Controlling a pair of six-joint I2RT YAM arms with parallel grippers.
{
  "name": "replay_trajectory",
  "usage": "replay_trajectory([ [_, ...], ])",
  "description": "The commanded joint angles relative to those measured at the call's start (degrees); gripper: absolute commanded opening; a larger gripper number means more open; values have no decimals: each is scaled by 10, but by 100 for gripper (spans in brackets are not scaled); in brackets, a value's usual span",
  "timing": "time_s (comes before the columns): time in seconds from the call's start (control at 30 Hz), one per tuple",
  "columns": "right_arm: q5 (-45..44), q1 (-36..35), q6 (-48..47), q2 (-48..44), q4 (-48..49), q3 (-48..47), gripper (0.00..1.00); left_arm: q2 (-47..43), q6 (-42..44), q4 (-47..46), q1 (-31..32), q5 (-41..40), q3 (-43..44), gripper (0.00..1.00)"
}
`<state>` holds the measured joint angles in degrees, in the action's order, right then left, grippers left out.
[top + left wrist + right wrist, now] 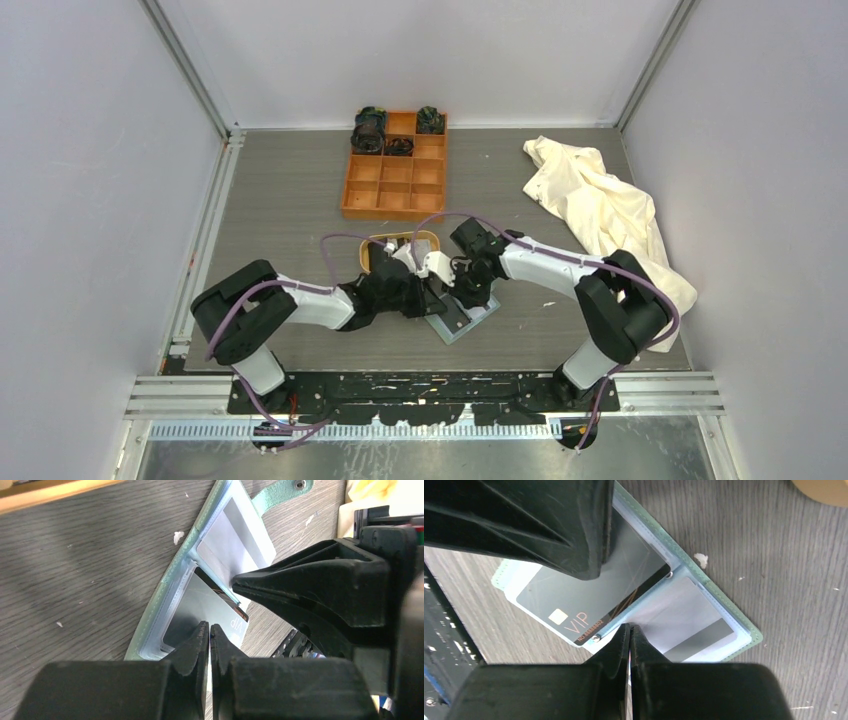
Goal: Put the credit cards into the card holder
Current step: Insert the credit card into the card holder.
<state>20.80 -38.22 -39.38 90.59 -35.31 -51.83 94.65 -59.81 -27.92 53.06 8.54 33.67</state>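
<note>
The sage-green card holder (470,320) lies open on the table between both arms. In the right wrist view a dark VIP card (569,602) lies at its left pocket, and a white card with a grey stripe (696,625) sits in its right pocket. How deep the dark card sits I cannot tell. My left gripper (210,630) is shut, its tips on the dark card (200,605). My right gripper (629,629) is shut, its tips at the holder's (724,605) middle fold. The holder's strap tab (280,492) and the white card (235,545) show in the left wrist view.
An oval tan wooden tray (425,240) sits just behind the grippers. An orange twelve-compartment box (395,170) with dark items in its back cells stands farther back. A cream cloth (600,210) lies at the right.
</note>
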Motion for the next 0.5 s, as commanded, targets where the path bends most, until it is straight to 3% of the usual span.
replay_trajectory([
  [0.0, -88, -6, -14, 6, 7, -9, 5, -14, 7, -26, -3, -11, -13, 6],
  [0.1, -89, 1, -6, -6, 2, -11, 5, -18, 11, -25, -4, -10, -17, 6],
  [0.2, -2, 30, 11, -26, -38, -32, 9, -31, 18, -29, -6, -7, -24, 7],
  [0.33, 87, 101, 67, -36, -64, -51, 20, -63, 25, -39, -6, 5, -31, 12],
  [0.47, 121, 169, 106, 10, -118, -87, 26, -79, 20, -64, -6, 8, -43, 18],
])
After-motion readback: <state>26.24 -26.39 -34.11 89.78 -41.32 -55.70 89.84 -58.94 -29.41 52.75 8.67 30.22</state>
